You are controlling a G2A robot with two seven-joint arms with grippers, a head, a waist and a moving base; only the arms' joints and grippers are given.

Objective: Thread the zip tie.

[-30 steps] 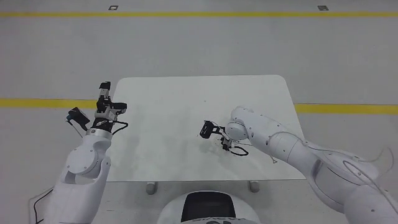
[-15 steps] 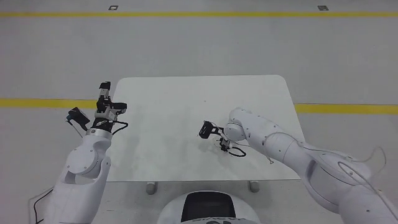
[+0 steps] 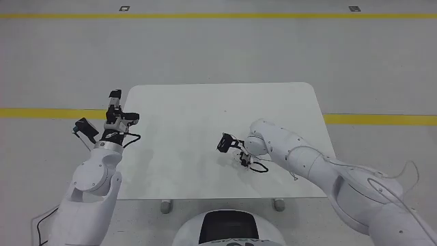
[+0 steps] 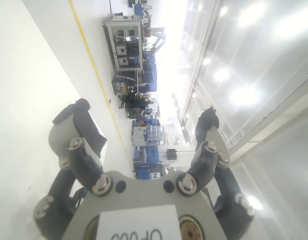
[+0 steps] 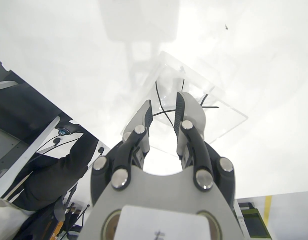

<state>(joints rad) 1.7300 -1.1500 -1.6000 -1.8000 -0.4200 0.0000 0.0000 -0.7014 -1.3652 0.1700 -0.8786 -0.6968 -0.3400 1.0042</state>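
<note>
Right end effector point(image 5: 164, 98) over a clear plastic tray point(image 5: 219, 126) on the white desk point(image 3: 205, 109), its fingers parted and gripping nothing. Black zip ties point(image 5: 209, 107) lie in the tray. Two strands cross in the gap between the fingers, and whether they touch the fingers cannot be told. Left end effector point(image 4: 144, 109), spread wide and empty, is raised at the desk's left edge, well apart from the tray.
</note>
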